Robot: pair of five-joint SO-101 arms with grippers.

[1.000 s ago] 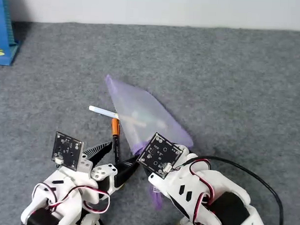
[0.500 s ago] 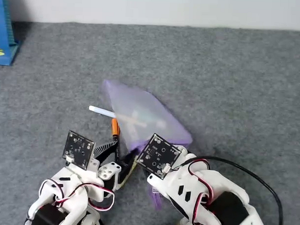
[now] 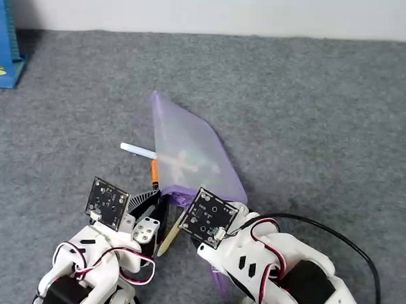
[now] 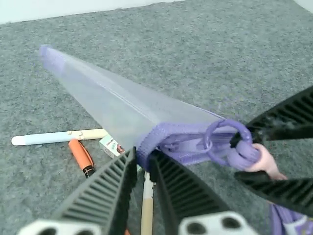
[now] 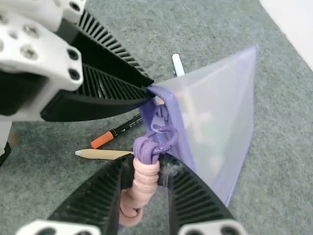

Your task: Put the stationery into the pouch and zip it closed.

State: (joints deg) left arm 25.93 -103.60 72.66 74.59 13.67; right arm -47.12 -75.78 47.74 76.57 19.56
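Note:
A translucent purple pouch (image 3: 190,148) is held tilted above the grey mat, and pale shapes show through it. My left gripper (image 4: 143,155) is shut on the pouch's purple zipper-edge corner (image 4: 149,142). My right gripper (image 5: 146,165) is shut on the zipper's purple-and-pink cord pull (image 5: 145,156), right beside the left gripper's black fingers (image 5: 105,93). On the mat next to the pouch lie a white pen (image 3: 138,150), an orange marker (image 4: 80,155), a small eraser (image 4: 110,145) and a beige pen (image 3: 168,237).
A blue box (image 3: 4,45) stands at the far left by the white wall. A black cable (image 3: 340,237) trails from the right arm. Open grey mat stretches behind and to the right of the pouch.
The left arm moved right and shut its gripper on the pouch's edge. The pouch has since been tipped up, its far corner swinging away, and the beige pen now shows beneath it.

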